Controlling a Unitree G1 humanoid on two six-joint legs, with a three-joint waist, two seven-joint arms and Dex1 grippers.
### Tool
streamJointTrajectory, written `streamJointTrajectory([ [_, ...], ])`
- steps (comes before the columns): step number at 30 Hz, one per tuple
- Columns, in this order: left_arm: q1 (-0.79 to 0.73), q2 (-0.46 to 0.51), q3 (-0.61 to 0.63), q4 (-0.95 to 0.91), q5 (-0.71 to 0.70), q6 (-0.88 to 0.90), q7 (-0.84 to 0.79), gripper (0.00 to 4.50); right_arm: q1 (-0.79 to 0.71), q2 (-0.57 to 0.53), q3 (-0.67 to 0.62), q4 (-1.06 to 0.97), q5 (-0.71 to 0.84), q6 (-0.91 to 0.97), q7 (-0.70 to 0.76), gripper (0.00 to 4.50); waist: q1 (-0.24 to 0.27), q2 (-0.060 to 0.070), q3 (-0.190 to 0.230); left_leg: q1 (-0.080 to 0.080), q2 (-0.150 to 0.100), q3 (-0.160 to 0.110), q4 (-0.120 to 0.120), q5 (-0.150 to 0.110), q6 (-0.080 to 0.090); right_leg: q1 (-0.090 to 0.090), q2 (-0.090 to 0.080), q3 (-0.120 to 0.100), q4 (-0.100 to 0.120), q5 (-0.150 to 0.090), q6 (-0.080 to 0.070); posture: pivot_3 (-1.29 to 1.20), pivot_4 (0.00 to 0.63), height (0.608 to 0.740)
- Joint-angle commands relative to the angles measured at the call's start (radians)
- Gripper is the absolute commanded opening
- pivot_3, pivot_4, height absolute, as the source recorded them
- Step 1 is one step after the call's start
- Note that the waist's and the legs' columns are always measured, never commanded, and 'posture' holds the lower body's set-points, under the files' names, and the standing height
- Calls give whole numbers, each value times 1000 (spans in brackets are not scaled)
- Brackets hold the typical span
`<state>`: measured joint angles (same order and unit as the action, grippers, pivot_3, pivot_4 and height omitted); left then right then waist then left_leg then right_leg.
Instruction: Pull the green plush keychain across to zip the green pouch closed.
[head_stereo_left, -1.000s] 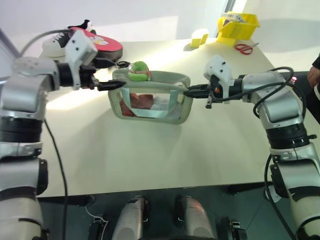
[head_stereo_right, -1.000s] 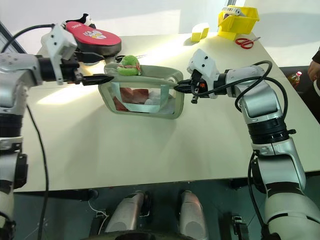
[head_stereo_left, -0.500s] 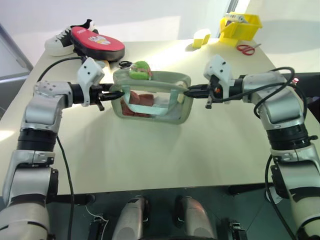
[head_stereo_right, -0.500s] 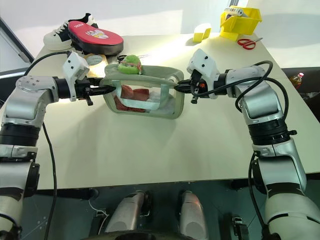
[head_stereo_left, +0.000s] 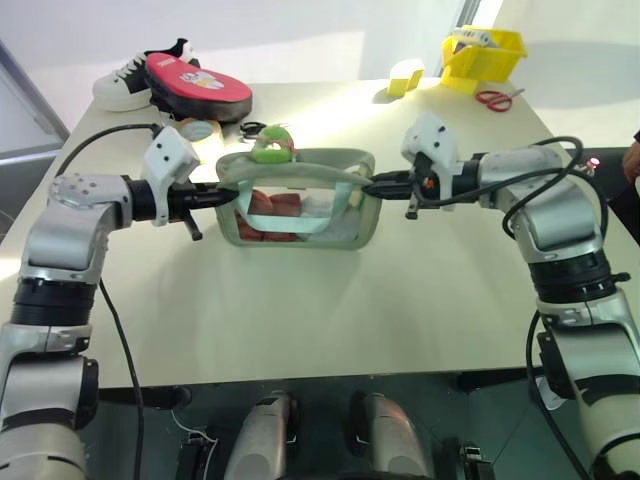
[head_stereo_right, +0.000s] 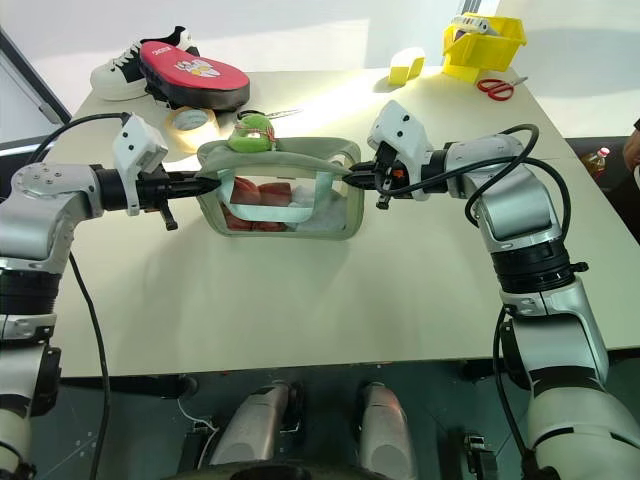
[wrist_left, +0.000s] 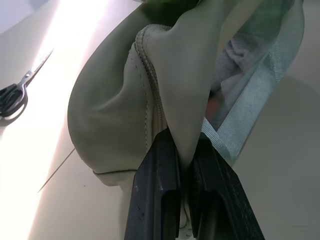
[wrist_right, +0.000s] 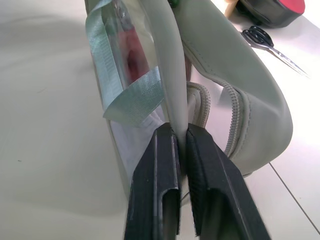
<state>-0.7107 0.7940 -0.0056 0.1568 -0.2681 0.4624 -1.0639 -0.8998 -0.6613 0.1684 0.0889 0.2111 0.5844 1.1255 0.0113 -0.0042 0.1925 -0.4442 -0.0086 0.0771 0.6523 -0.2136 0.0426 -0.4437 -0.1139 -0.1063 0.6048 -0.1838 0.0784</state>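
The green pouch (head_stereo_left: 300, 205) sits upright on the table, red and white contents showing through its clear side. Its top is unzipped, with the zipper (wrist_right: 235, 120) running along the open rim. The green plush keychain (head_stereo_left: 271, 145) rests on the top rim near the pouch's left end. My left gripper (head_stereo_left: 222, 195) is shut on the fabric of that left end, pinched between its fingers (wrist_left: 160, 200). My right gripper (head_stereo_left: 378, 183) is closed on the right end's rim, a fold of fabric between its fingers (wrist_right: 160, 175).
A red oval pad (head_stereo_left: 195, 85) and a sneaker (head_stereo_left: 118, 85) lie at the back left. Black scissors (wrist_left: 15, 92) and a tape roll (head_stereo_left: 200, 128) are behind the pouch. A yellow bin (head_stereo_left: 478, 50), yellow block (head_stereo_left: 403, 75) and red scissors (head_stereo_left: 488, 98) sit back right.
My left gripper came down from open beside the pouch's left end and shut on it. The pouch has settled level. The right arm stayed in place.
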Motion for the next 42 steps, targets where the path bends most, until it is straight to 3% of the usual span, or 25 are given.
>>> streamJointTrajectory([
  [1, 4, 2, 17, -17, 9, -15, 23, 0, -86, -53, 5, 41, -24, -70, 64, 2145, 0, 0, 0, 0, 0, 0, 0, 0, 0, 0, 0, 0, 0, 0, 0, 0, 150, 740],
  [3, 1, 7, 19, -12, 10, -18, 25, 0, -157, -86, 8, 93, -31, -100, 119, 3125, 0, 0, 0, 0, 0, 0, 0, 0, 0, 0, 0, 0, 0, 0, 0, 0, 150, 740],
  [6, 0, 13, 19, -12, 9, -21, 24, 0, -255, -66, -8, 145, -6, -99, 140, 3125, -2, 0, 0, 0, 0, 0, 0, 0, 0, -1, 0, 0, 0, 0, 0, 0, 150, 740],
  [12, -4, 12, 19, -17, 4, -17, 23, 0, -340, 246, -2, 181, -9, -69, -94, 3125, -23, 0, -1, 1, 1, 0, -2, 1, -1, -1, 0, 0, 2, 1, 1, 0, 150, 740],
  [15, -9, 10, 16, -19, 4, -15, 21, 0, -346, 351, 25, 237, -46, -104, -166, 3125, -20, 0, -1, 1, 0, 1, -1, 1, -1, -2, -1, 0, 6, 1, 1, 0, 150, 740],
  [23, -21, 6, 11, -13, 7, -19, 21, 0, -365, 449, 60, 385, -99, -192, -212, 3125, -24, -1, -1, 1, -2, 0, -1, 1, -1, -2, -2, 0, 7, 1, 1, 0, 150, 740],
  [26, -23, 3, 12, -14, 7, -18, 21, 0, -372, 457, 54, 411, -102, -200, -212, 2252, -26, -1, -1, 1, -2, 0, -1, 1, -1, -2, -1, 0, 7, 1, 1, 0, 150, 740],
  [30, -24, 0, 13, -11, 8, -21, 22, 0, -376, 463, 25, 409, -73, -181, -209, 220, -25, -1, -1, 1, -2, 0, -1, 1, -1, -2, -1, 0, 7, 1, 1, 0, 150, 740],
  [36, -19, -9, 10, -19, 7, -17, 20, 0, -349, 325, -21, 269, -68, -97, -203, 98, -17, -1, -1, 1, -2, 0, 0, 1, -1, -1, -1, 0, 7, 1, 1, 0, 150, 740],
  [42, -5, -5, 16, -24, 2, -12, 16, 0, -243, 33, 1, 130, -214, -170, -219, 98, -17, -1, -1, 1, -2, 0, -1, 0, -1, -2, -3, -1, 5, 1, 1, 0, 150, 740],
])
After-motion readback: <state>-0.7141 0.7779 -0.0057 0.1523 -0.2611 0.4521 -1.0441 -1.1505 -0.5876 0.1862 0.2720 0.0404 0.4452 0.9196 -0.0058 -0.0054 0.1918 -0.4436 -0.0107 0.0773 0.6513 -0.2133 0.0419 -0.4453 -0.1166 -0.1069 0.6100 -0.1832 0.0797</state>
